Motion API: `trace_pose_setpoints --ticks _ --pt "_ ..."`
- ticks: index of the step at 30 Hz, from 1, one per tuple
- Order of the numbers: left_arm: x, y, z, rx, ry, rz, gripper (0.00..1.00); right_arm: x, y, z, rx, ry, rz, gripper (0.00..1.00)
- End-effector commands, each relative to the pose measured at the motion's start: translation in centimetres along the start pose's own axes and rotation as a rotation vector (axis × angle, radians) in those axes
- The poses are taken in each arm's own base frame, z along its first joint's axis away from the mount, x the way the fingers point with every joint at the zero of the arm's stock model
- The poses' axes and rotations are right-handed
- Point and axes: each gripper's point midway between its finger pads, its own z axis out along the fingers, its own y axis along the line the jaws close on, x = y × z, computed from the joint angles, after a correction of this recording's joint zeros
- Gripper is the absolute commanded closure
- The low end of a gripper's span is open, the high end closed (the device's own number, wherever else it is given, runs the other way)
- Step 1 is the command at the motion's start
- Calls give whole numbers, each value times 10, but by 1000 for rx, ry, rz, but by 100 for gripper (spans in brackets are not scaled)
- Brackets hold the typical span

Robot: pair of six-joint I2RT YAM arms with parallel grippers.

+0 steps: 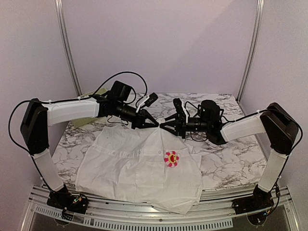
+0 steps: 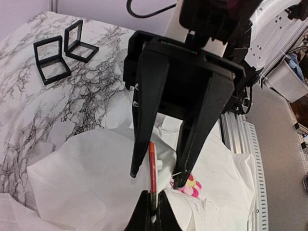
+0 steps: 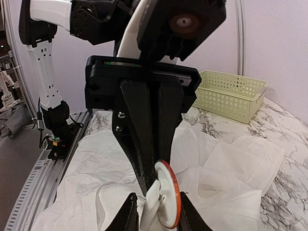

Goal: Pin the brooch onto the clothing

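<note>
The clothing, a white shirt point(image 1: 125, 163), lies spread on the marble table. Both arms meet above its collar end. My left gripper point(image 1: 155, 123) point(image 2: 152, 208) is shut on the edge of a round brooch point(image 2: 152, 168) point(image 3: 169, 199) with a red rim and white back. My right gripper point(image 1: 164, 124) point(image 3: 157, 214) faces it with its jaws apart, straddling the brooch and a pinched-up fold of shirt cloth point(image 3: 153, 202). One right fingertip point(image 2: 134, 173) shows a gap to the brooch. A pink flower badge point(image 1: 171, 158) point(image 2: 193, 185) sits on the shirt front.
Two black square frames point(image 2: 53, 60) point(image 2: 79, 41) stand on the marble behind the shirt. A pale green perforated basket point(image 3: 231, 94) sits at the table's back left. An aluminium rail point(image 1: 144, 211) runs along the near edge by the arm bases.
</note>
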Motion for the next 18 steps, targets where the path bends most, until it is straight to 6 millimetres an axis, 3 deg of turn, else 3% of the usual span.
trace_pose_setpoints --ticks 1,18 --pt "-16 -11 -5 8 -44 63 100 3 -3 5 -22 -3 11 77" --pt "-18 -17 -4 -15 -46 142 100 3 -20 6 9 1 94 84"
